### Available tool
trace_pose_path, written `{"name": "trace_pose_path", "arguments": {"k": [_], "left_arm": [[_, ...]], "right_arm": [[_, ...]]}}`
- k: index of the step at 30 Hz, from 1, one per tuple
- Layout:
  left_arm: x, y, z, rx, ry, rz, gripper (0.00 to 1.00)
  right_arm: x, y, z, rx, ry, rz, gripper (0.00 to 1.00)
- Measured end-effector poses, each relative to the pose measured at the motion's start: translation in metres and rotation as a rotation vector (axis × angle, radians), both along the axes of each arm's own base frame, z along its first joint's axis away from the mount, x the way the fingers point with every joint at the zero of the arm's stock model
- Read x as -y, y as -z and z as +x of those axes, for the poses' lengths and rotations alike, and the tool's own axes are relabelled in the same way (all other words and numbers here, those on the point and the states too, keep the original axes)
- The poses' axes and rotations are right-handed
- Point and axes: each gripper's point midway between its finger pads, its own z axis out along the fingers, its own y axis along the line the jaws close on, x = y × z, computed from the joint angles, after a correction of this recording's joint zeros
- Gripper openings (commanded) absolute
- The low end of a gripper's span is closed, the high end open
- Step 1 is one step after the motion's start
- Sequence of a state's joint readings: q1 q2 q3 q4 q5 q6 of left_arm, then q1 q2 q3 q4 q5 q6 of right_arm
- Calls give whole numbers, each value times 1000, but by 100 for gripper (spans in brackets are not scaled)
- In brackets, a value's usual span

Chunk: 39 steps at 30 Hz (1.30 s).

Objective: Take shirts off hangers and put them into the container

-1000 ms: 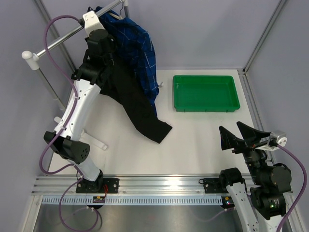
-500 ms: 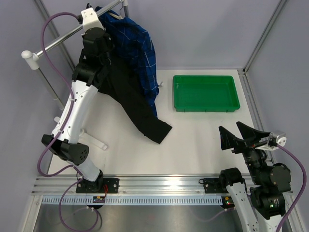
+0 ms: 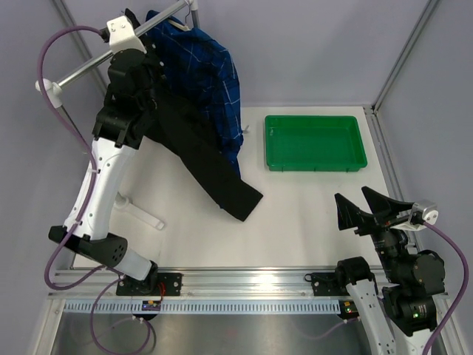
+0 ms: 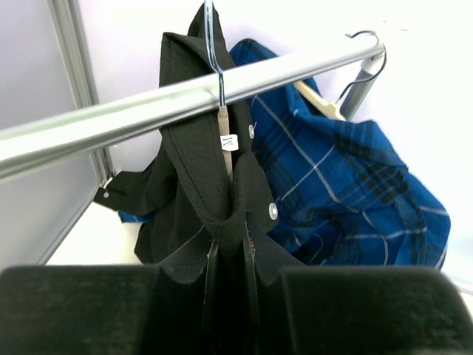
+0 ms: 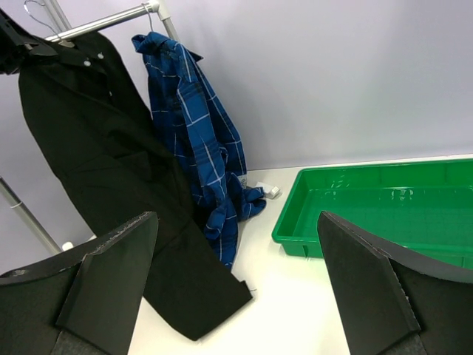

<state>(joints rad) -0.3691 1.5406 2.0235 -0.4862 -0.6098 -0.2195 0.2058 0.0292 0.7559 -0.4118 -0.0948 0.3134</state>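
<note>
left gripper (image 4: 230, 255) pinching black shirt (image 4: 185, 185) at 11 o'clock, plaid shirt (image 4: 347, 185) just beside, right gripper (image 5: 236, 277) spread at 4 o'clock, tray (image 3: 314, 144) 1 o'clock

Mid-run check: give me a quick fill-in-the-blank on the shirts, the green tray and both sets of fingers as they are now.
The left fingers are ____ on the black shirt.
The right fingers stand ____, holding nothing.
The green container holds ____ shirts.
The number of shirts hanging on the rail is ____.
Missing words: shut, open, no, two.
</note>
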Motion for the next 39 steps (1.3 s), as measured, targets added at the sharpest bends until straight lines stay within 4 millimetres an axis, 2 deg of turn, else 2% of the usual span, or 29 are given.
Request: {"name": "trace_pose_path", "arguments": {"k": [8,10,14,18,22,28,33,39], "left_arm": [[-9,14,-59,-31,59,-22,0],[-7,12,-72,-31,81,-22,0],[-2,8,-89,-28,133,-22,0],[0,15,-107,-30,191,-16,0],[2,17,-133,-25,274,-6,0],[13,1,-179,13,444,-1,0],[29,-25,-218,43,615,-4,0],[48,-40,-265,80,827,-1,0]], "right_arm": [[0,1,0,1,0,0,100],[0,1,0,2,-1,0,99],[0,0,-2,6,-1,1,100],[0,0,-2,9,-1,2,99],[0,-1,-2,11,-2,3,99],[0,0,0,4,-2,1,99],[-1,0,5,-16,-1,-8,99],[-4,-6,10,-36,-9,-25,100]]}}
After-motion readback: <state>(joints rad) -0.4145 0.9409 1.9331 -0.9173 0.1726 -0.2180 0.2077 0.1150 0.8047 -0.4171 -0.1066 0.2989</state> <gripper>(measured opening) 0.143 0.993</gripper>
